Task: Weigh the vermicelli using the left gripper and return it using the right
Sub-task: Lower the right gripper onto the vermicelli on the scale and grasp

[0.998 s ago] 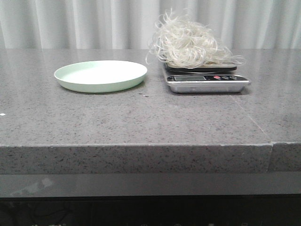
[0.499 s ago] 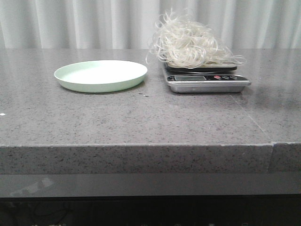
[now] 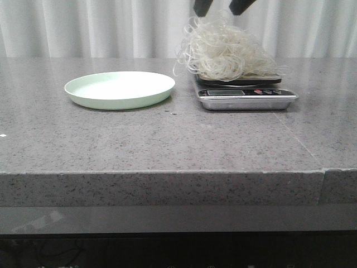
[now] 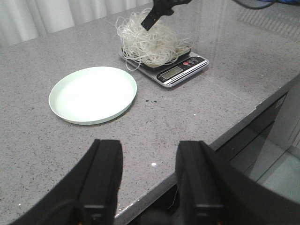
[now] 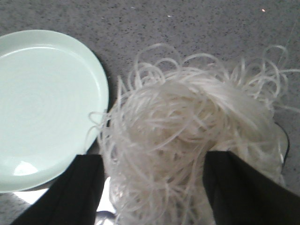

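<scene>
Vermicelli (image 3: 223, 53) sits heaped on the scale (image 3: 245, 99), loose loops hanging over the platform edge; the scale is on the grey table (image 3: 167, 139), at about 3 o'clock from the pale green plate (image 3: 119, 89) and just beside it. Right gripper (image 3: 221, 6) hangs directly above the nest at 12 o'clock — fingers spread apart, one either side of the strands in the right wrist view, gripping nothing. Left gripper (image 4: 147, 178) hovers near the table's front edge, well apart from the plate, fingers parted and holding nothing.
</scene>
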Robot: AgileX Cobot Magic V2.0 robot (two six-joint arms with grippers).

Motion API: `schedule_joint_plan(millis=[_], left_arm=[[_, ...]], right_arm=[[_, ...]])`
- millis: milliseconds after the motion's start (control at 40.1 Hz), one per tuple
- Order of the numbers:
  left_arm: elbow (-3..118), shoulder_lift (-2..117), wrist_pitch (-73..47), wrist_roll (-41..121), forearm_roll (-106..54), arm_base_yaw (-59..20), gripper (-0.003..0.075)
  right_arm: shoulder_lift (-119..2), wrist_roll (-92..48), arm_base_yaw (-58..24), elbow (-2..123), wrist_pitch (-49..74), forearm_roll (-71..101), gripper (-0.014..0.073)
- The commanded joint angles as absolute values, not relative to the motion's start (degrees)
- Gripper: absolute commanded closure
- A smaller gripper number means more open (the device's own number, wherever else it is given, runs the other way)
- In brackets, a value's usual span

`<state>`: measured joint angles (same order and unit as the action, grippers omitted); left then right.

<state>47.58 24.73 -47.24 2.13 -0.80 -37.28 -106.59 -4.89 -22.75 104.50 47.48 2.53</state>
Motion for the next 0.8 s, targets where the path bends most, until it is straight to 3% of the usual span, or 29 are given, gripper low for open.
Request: schedule_joint_plan(millis=[0,449,773], left_arm=[[49.0,25.2,-42.9,2.2,-1.0,-37.7,0.0344],[49.0,25.2,-42.9,2.2,-1.0,-37.7,0.0344],[49.0,25.2,-43.1,2.2,-1.0,-37.7,0.0344]], right_arm=[[-106.9,-5.6,-22.6,109.2,46.4,-0.9,0.003],[-113.1,-5.6,-22.6,112.3,48.1,-0.9,0.004],[-113.0,-5.6,-22.6,112.3,50.6,-0.5,0.037]])
